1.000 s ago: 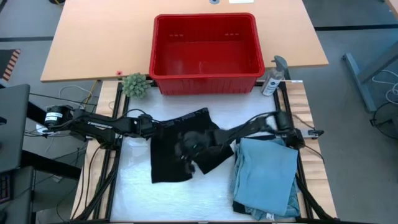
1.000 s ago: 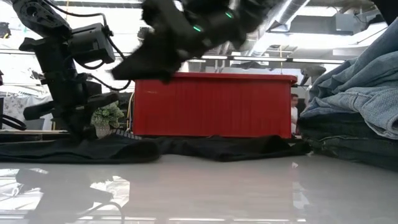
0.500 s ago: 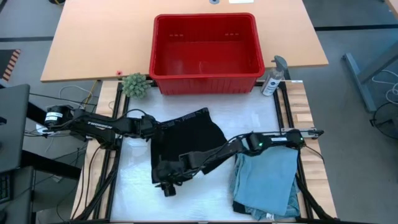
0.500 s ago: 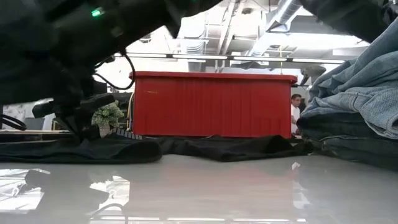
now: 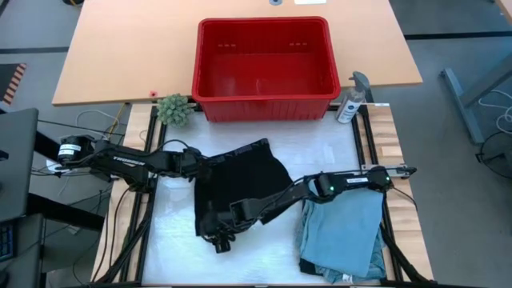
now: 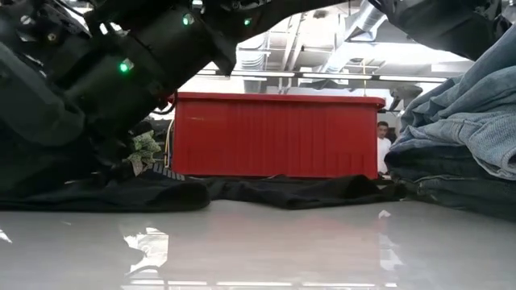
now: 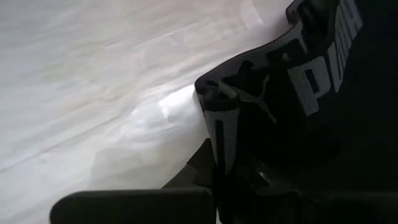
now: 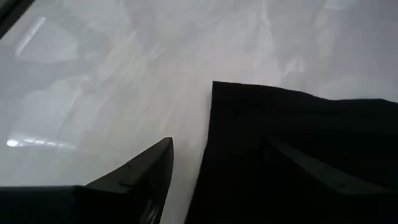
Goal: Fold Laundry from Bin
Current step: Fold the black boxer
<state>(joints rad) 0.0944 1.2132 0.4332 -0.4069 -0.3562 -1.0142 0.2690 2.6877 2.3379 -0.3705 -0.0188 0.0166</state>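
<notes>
Black shorts (image 5: pixel 240 186) flat on table | left gripper (image 5: pixel 194 164) jaws clamp waistband | right gripper (image 5: pixel 222 240) jaws wide

Both arms were matte black, built of slim tubular links with thicker rounded joints. The left arm (image 5: pixel 128 162) carried pale lettering along 1 link and a silvery cylindrical motor at its base, with black cables trailing beside it. The right arm (image 5: pixel 344 182) showed a small green light; its claw (image 8: pixel 214 171) had 2 dark, tapering fingers (image 8: pixel 140 177).
</notes>
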